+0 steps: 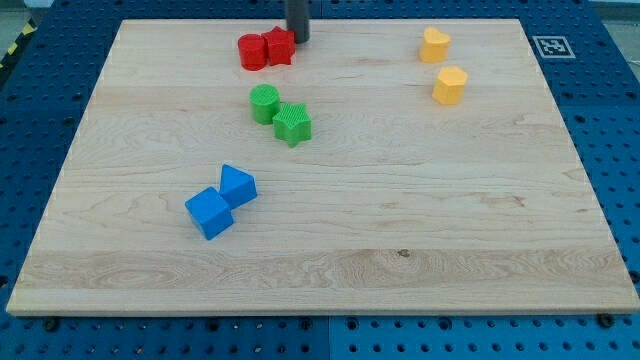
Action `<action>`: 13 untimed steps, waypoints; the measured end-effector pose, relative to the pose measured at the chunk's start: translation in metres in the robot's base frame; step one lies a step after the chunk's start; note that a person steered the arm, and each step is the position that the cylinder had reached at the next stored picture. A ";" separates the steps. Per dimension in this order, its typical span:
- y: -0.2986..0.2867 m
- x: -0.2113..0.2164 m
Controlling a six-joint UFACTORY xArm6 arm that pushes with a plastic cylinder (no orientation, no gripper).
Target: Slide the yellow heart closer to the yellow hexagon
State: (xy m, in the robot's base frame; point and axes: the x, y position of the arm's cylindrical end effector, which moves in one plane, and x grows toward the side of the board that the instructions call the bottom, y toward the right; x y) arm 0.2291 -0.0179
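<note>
My tip (298,39) touches red star (280,46) — yellows apart.

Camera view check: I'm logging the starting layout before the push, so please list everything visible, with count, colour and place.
Yellow heart: one, yellow, top right of the view.
Yellow hexagon: one, yellow, just below the heart, apart from it.
Red blocks: two, red, top centre, touching each other.
Green blocks: two, green, below the red pair, side by side.
Blue blocks: two, blue, lower left, touching.
Board: one, pale wood, on a blue pegboard table.
My tip: one, dark rod, right beside the red pair, far left of the heart.
</note>
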 end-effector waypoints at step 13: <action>0.241 0.054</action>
State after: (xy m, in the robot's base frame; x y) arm 0.2828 0.2236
